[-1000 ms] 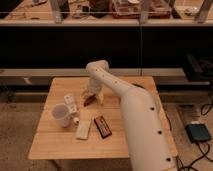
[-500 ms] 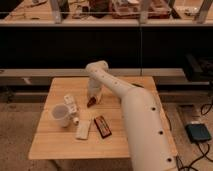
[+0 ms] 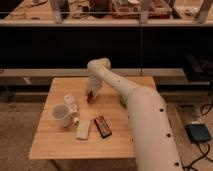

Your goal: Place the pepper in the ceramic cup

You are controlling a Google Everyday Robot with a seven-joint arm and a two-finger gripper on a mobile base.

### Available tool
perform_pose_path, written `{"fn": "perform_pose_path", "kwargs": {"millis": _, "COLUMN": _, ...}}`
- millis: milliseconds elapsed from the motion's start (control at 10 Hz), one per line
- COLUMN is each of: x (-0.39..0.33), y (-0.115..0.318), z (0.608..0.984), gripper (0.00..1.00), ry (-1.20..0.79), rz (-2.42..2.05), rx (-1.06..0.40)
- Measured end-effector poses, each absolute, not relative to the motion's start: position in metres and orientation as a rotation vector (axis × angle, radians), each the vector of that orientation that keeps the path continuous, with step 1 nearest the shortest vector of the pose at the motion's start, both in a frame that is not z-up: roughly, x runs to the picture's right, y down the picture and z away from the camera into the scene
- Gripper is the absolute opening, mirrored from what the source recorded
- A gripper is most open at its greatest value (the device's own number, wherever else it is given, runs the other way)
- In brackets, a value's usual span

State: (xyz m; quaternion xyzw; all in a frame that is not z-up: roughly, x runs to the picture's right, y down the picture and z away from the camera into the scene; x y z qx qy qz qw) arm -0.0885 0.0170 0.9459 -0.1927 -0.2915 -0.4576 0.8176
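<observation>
Nearest is my own arm (image 3: pixel 147 130), a thick white tube that fills the 5 o'clock corner and is cut off by the bottom edge. It hides the table's (image 3: pixel 55 147) right side and near right corner. On the floor at 3 o'clock of it lies a grey-blue box (image 3: pixel 199 133) with a cable; what it is I cannot make out.

On the near half of the wood lie a pale flat bar (image 3: pixel 83 129) and, just beside it at its 3 o'clock, a dark bar with red markings (image 3: pixel 102 126). The ceramic cup (image 3: pixel 61 115) stands upright at 10 o'clock of the pale bar. A small white block (image 3: pixel 70 101) sits just off its rim at 1 o'clock, with its shape blurred.

Further back my arm bends and drops to the claw (image 3: pixel 91 95), at 2 o'clock of the cup and well apart from it. The pepper (image 3: pixel 90 98) shows as a dark-red smudge right at the claw's tip, low over the wood. The claw is clamped on it.

Beyond the far edge runs a dark shelf (image 3: pixel 100 22). Its clutter is too dim to name and is cut off at 12 o'clock.
</observation>
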Motion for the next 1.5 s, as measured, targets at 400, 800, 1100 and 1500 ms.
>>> {"fn": "perform_pose_path", "kwargs": {"millis": 400, "x": -0.105, "y": -0.045, "z": 0.875, "gripper": 0.0, "ry": -0.755, "rz": -0.982, "rx": -0.16}}
{"fn": "perform_pose_path", "kwargs": {"millis": 800, "x": -0.147, "y": -0.07, "z": 0.759, "gripper": 0.0, "ry": -1.032, "rz": -1.069, "rx": 0.118}}
{"fn": "perform_pose_path", "kwargs": {"millis": 1100, "x": -0.18, "y": -0.056, "z": 0.704, "gripper": 0.0, "ry": -1.173, "rz": -1.153, "rx": 0.218}}
{"fn": "perform_pose_path", "kwargs": {"millis": 1500, "x": -0.179, "y": -0.056, "z": 0.702, "gripper": 0.0, "ry": -1.176, "rz": -1.153, "rx": 0.221}}
